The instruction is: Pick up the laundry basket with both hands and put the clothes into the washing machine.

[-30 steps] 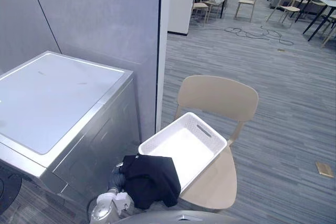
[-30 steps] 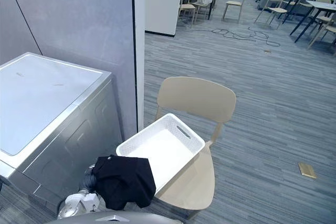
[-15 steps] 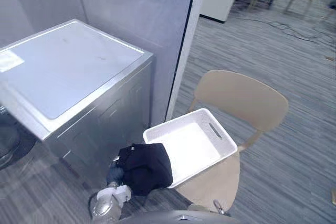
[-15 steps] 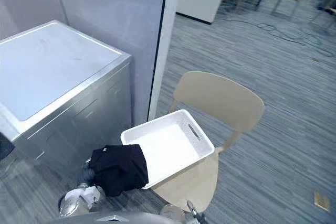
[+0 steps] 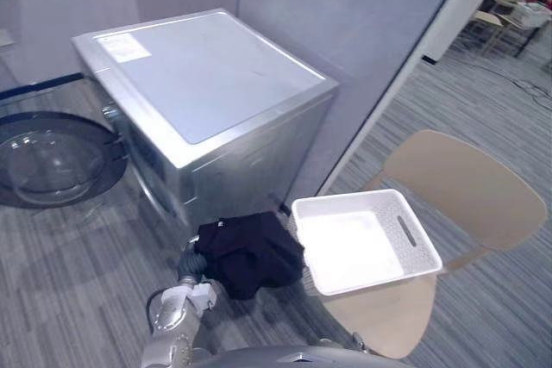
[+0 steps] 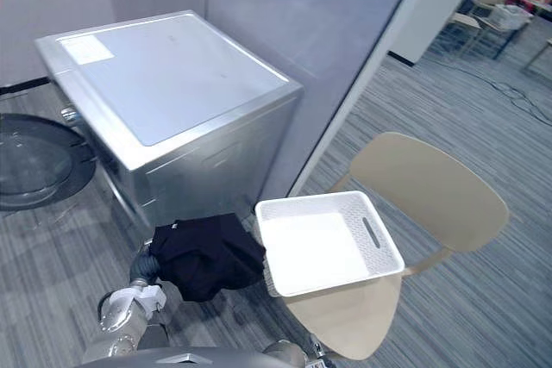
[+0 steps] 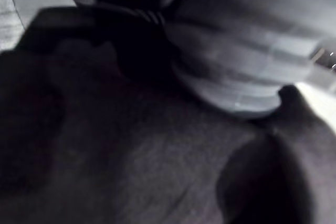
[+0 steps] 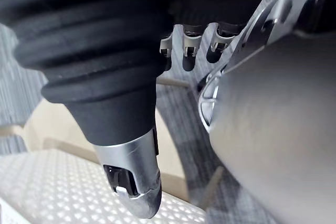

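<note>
A black cloth garment (image 5: 248, 252) draped the left hand (image 5: 189, 265), its grip impossible to tell; the right hand (image 8: 128, 174) hung relaxed, empty. Loading seemed underway, and next called for a carry to the silver washing machine (image 5: 207, 84).

Beige chair (image 5: 473, 185) on grey striped carpet (image 5: 73, 260), near a grey partition wall (image 5: 354, 6).

basket (image 5: 416, 244) on chair (image 5: 470, 183), garment (image 5: 250, 252) left, washing machine (image 5: 207, 84) behind
</note>
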Tool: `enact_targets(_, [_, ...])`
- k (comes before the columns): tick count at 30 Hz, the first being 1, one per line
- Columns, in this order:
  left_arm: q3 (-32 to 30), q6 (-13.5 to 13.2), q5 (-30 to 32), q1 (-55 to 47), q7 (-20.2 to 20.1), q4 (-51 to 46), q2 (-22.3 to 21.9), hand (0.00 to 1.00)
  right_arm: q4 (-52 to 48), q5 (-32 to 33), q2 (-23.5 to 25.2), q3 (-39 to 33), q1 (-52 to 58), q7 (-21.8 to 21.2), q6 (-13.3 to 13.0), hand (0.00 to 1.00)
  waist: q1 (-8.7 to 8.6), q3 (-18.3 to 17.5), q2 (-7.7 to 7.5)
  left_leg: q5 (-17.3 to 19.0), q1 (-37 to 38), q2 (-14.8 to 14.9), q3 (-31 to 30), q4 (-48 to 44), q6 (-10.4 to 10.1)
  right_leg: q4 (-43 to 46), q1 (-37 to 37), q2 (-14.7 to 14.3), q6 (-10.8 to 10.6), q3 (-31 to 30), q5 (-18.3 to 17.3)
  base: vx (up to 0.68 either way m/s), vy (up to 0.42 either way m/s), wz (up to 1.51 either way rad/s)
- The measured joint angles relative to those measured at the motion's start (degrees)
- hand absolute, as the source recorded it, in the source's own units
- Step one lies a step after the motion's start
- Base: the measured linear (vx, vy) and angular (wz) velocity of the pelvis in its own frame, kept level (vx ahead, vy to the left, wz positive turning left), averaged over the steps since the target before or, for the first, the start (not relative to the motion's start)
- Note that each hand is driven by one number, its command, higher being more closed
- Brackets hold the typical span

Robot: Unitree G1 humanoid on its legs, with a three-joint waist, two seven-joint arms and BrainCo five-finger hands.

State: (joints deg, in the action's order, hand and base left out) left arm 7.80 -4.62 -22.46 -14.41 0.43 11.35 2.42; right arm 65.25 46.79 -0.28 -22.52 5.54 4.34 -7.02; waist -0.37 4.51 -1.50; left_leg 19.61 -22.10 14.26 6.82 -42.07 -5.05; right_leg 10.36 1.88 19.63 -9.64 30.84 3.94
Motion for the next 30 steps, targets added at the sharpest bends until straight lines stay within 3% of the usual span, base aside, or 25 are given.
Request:
enact_targets(2, [-0.07,0.01,-0.01,1.15,-0.02,-0.05,0.92,1.0,0.34,0.12,-1.08,0.03,-1.04,0.11,-0.06,0.0,0.6,-0.06,0.81,0.31,-4.28,-2.09,-0.08,0.44,0.93,-3.38,-2.05,0.52,4.12,0.0,7.11,-0.14,0.371,0.52])
enact_targets(3, [-0.52,0.01,0.02,1.47,0.02,-0.05,1.42,1.0,0.03,0.2,-1.29,-0.23,-1.58,0.16,-0.09,0.0,0.85,0.18,1.27,-0.47,-4.47,-2.11,1.12,2.53,1.87,-3.73,-3.73,0.71,8.0,-0.18,12.52,-0.11,0.331,0.32])
enact_targets(4, [-0.76,0.01,0.14,1.47,0.07,-0.05,1.7,1.0,-0.46,0.18,-1.28,-0.25,-1.56,0.19,-0.07,0.0,1.02,0.65,1.92,-1.19,-4.05,-2.25,1.88,4.21,2.12,-3.63,-4.4,0.94,10.37,-0.44,14.82,-0.04,0.305,0.35])
enact_targets(5, [-1.26,0.01,0.36,1.2,0.52,-0.06,1.8,1.0,-2.27,0.18,-1.32,-0.25,-1.02,0.2,0.01,0.0,1.2,0.98,2.14,-4.8,-1.28,-2.55,2.71,9.17,3.74,-0.61,-5.08,-0.41,11.73,-4.54,14.46,0.02,0.201,0.25])
enact_targets(6, [-1.28,0.01,0.65,1.08,0.6,-0.09,1.81,1.0,-3.02,0.18,-1.21,-0.23,-0.81,0.22,0.05,0.0,1.24,1.27,2.62,-6.17,0.13,-2.87,2.71,11.31,4.36,1.2,-5.12,-1.62,11.03,-6.29,12.28,0.03,0.166,0.26])
enact_targets(7, [-1.27,0.01,2.34,1.03,0.73,-0.33,1.82,1.0,-4.53,0.22,-0.75,-0.13,-0.37,0.18,0.04,0.0,1.23,1.23,2.34,-8.05,2.56,-3.4,2.87,14.85,5.08,4.67,-5.35,-3.64,9.65,-8.44,7.55,0.04,0.086,0.16])
enact_targets(9, [-1.01,-0.21,5.59,0.99,0.91,-2.36,1.67,1.0,-8.32,1.23,1.51,0.84,0.54,-0.16,-0.15,0.0,1.03,0.47,0.87,-11.84,7.33,-4.05,4.28,23.3,5.2,14.63,-7.76,-10.59,8.21,-11.43,-3.76,0.07,0.046,0.04])
enact_targets(11, [-0.99,-0.36,6.86,1.05,0.91,-2.91,0.8,1.0,-10.41,2.42,2.79,1.66,0.66,-0.52,-0.19,0.0,0.29,-0.5,-0.83,-13.16,9.15,-5.48,4.94,27.04,5.15,16.29,-8.69,-15.7,7.91,-11.49,-8.69,0.06,-0.049,-0.06])
enact_targets(13, [-0.6,-0.34,7.03,0.99,0.82,-2.45,-1.66,1.0,-10.37,2.64,3.54,1.64,0.55,-0.89,-0.27,0.0,-0.09,-1.34,-2.12,-13.53,8.76,-6.96,5.81,27.25,4.83,10.9,-6.57,-18.34,8.07,-13.1,-10.68,0.05,-0.098,-0.11])
enact_targets(14, [-0.19,-0.32,7.03,0.78,0.65,-1.72,-3.32,1.0,-10.26,2.61,3.09,1.61,0.62,-1.36,-0.23,0.0,0.02,-1.88,-2.05,-15.14,8.84,-7.33,5.72,27.93,4.98,8.2,-5.69,-19.81,7.9,-18.17,-10.8,0.05,-0.082,-0.12])
enact_targets(17, [0.38,0.08,7.03,0.87,0.3,0.59,-4.63,1.0,-10.2,2.31,3.73,1.59,1.72,-1.28,-0.22,0.0,-0.74,-2.21,-2.14,-21.65,13.21,-9.25,5.45,37.33,4.94,4.65,-4.22,-19.91,8.63,-22.18,-10.32,0.13,-0.096,0.16])
enact_targets(20, [0.3,0.18,7.05,0.6,0.36,0.89,-4.29,1.0,-10.2,-0.34,3.82,1.68,2.06,-1.18,-0.06,0.0,0.12,-2.28,-2.06,-25.12,17.4,-9.6,6.54,42.89,4.73,3.35,-1.82,-20.28,8.64,-22.49,-10.29,0.05,-0.057,0.09])
enact_targets(21, [0.36,0.18,7.04,0.53,0.36,0.78,-4.28,1.0,-10.2,-1.46,3.84,1.73,2.08,-1.14,-0.04,0.0,0.44,-2.28,-2.08,-24.63,17.25,-9.43,7.01,41.41,4.58,3.38,-1.23,-20.27,8.62,-22.58,-10.28,0.0,-0.026,0.18])
enact_targets(23, [1.29,0.02,7.03,0.26,0.32,0.27,-4.79,1.0,-10.24,-2.58,3.33,1.82,2.05,-1.15,-0.18,0.0,1.2,-1.9,-1.16,-19.28,12.44,-7.44,7.32,26.93,3.81,3.42,1.36,-20.5,8.62,-22.13,-10.28,-0.02,-0.016,0.34])
enact_targets(25, [1.23,0.01,7.07,-0.26,0.27,0.21,-5.86,1.0,-10.23,-2.86,2.43,2.4,2.16,-1.17,-0.16,0.0,1.65,-1.98,-0.16,-17.31,8.47,-5.32,7.42,18.66,3.4,3.46,2.35,-20.7,8.69,-21.93,-10.35,-0.11,-0.019,0.09])
enact_targets(26, [1.26,-0.05,7.0,-0.79,0.21,-0.9,-5.95,1.0,-10.21,-3.48,1.93,3.54,2.11,-1.18,-0.25,0.0,2.59,-2.02,-0.53,-11.77,6.07,-2.5,9.9,10.72,6.68,3.04,2.16,-19.93,10.26,-22.21,-12.4,-0.14,-0.005,-0.28])
enact_targets(28, [0.92,-0.17,6.92,-0.64,0.16,-0.8,-5.74,1.0,-9.86,-3.95,1.76,3.86,1.51,-1.28,-0.23,0.0,2.98,-2.0,-1.25,-8.37,3.3,-0.19,9.76,4.1,7.39,1.98,1.81,-17.43,8.88,-22.27,-16.66,-0.13,0.041,-0.5])
enact_targets(29, [1.29,0.0,6.94,-0.84,0.02,0.02,-5.58,1.0,-7.84,-4.03,1.01,3.81,1.02,-1.27,-0.2,0.0,1.82,-2.16,-0.56,-7.73,2.4,1.5,6.54,2.97,7.25,4.06,-0.07,-16.19,8.11,-22.63,-17.13,-0.17,0.19,-0.29])
enact_targets(30, [1.26,0.03,6.94,-0.88,-0.24,0.01,-5.58,1.0,-6.21,-4.31,0.63,3.83,0.92,-1.2,-0.1,0.0,0.89,-2.2,-1.5,-7.49,1.69,2.55,3.75,3.92,6.95,6.42,-2.4,-13.85,7.3,-23.56,-18.25,-0.12,0.262,-0.06])
